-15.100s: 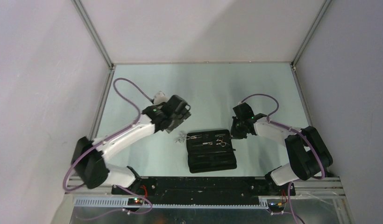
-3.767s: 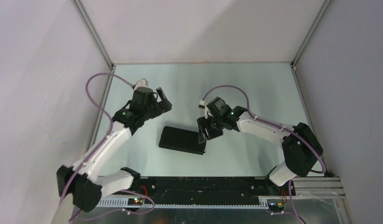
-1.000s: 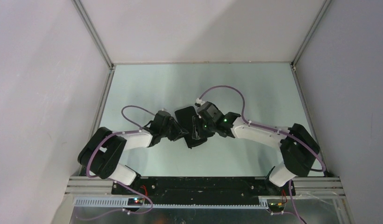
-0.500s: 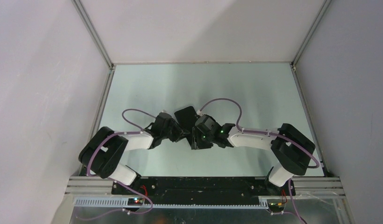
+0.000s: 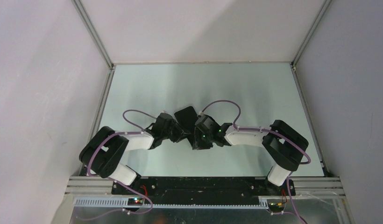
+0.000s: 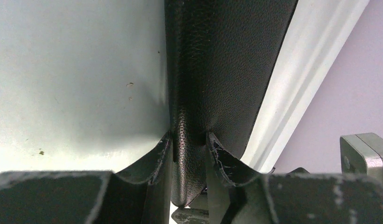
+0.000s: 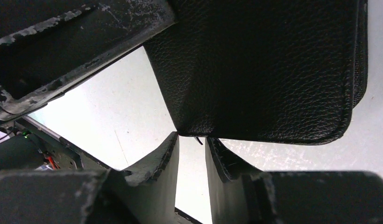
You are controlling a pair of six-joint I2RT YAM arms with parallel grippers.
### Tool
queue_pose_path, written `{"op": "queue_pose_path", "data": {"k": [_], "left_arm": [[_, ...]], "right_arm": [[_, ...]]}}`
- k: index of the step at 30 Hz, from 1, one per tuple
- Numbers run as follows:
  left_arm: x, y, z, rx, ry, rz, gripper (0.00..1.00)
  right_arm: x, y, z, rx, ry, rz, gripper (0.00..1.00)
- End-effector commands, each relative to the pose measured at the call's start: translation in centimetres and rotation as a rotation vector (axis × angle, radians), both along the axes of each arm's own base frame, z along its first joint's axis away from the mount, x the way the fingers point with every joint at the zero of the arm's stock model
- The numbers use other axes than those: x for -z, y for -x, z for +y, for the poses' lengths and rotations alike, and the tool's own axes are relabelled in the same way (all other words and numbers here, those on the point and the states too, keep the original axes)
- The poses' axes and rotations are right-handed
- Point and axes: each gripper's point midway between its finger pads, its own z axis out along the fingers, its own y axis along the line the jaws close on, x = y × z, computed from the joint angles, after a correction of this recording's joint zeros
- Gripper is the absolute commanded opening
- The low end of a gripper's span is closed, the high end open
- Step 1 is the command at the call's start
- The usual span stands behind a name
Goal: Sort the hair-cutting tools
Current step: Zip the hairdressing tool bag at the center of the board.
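Note:
The black leather-look pouch (image 5: 186,115) stands tilted up off the table in the middle, between my two grippers. My left gripper (image 5: 181,134) is shut on its folded edge; in the left wrist view the pouch (image 6: 222,70) is pinched between the fingertips (image 6: 165,144) of my left gripper (image 6: 189,137). My right gripper (image 5: 195,138) is at the pouch's other side. In the right wrist view, my right gripper (image 7: 193,137) has its jaws a narrow gap apart, tips just under the rim of the pouch (image 7: 259,70), a small dark tab hanging between them. The hair-cutting tools are out of view.
The pale green table (image 5: 236,88) is bounded by metal rails at left, right and back, with grey walls behind. A black base bar (image 5: 203,185) runs along the near edge. The left gripper's body (image 7: 63,42) sits close above my right fingers.
The right arm has folded back toward the near edge, its elbow moving left, and its jaws have opened a little at the pouch's rim. The left gripper has come down and closed on the pouch.

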Motion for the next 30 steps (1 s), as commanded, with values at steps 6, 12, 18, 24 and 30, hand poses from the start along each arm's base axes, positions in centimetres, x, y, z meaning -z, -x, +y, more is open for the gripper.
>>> {"op": "queue_pose_path", "data": {"k": [6, 12, 18, 24, 30], "left_arm": [[1.6, 2.4, -0.6, 0.043, -0.016, 0.105, 0.26], [2.2, 2.0, 0.3, 0.039, -0.078, 0.111, 0.22], [3.6, 0.9, 3.0, 0.003, -0.166, 0.137, 0.16], [4.2, 0.2, 4.7, -0.015, -0.221, 0.147, 0.14], [4.3, -0.5, 5.7, -0.004, -0.276, 0.148, 0.13]], "right_arm": [[0.7, -0.9, 0.0, 0.032, -0.005, 0.009, 0.26], [-0.1, -0.6, -1.1, 0.010, 0.003, 0.029, 0.04], [-0.6, 1.1, -5.0, -0.110, 0.075, 0.104, 0.00], [0.0, 3.3, -7.9, -0.238, 0.166, 0.162, 0.00], [1.7, 4.0, -10.1, -0.252, 0.256, 0.186, 0.00]]}}
